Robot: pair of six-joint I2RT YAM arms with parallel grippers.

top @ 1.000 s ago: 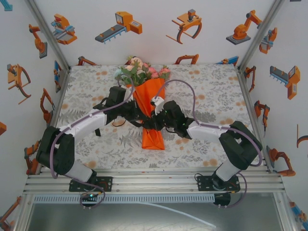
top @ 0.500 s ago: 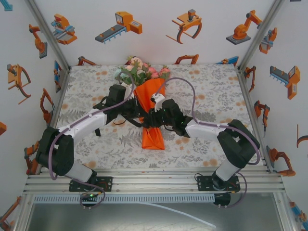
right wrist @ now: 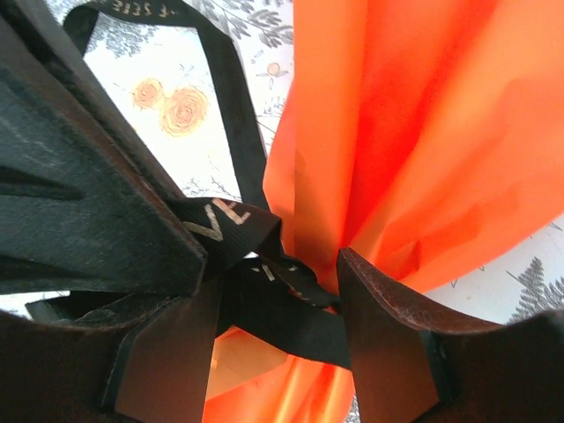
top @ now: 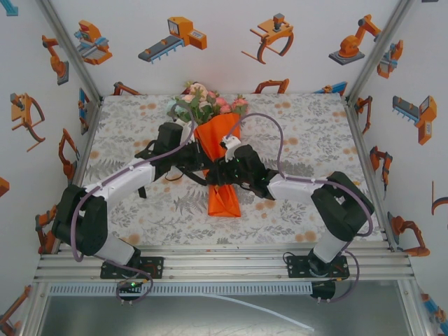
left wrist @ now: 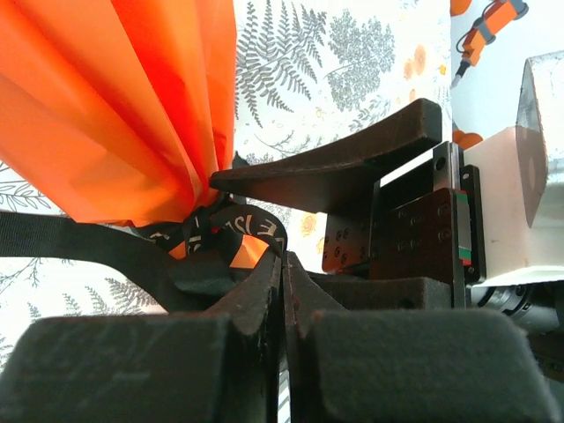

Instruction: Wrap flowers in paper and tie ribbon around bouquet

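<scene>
"Where is the bouquet (top: 213, 133)?"

"Lying flat in the middle of the table (top: 308, 126). The flowers (top: 204, 105) point to 12 o'clock and the tail of the orange paper (top: 224, 199) points to 6."

"And the ribbon (left wrist: 251, 227)?"

"It's black, looped round the paper's pinched waist and crossed over itself there. In the left wrist view one length runs off toward 9 o'clock."

"What about the left gripper (left wrist: 282, 264)?"

"It reaches the waist from 9 o'clock. Its fingers are almost together, with only a thin slit between them, and the tips are right at the ribbon's crossing. I can't tell whether they pinch it."

"And the right gripper (right wrist: 280, 278)?"

"It comes in from 3 o'clock with its fingers parted. They straddle the crossing and clamp nothing."
</scene>
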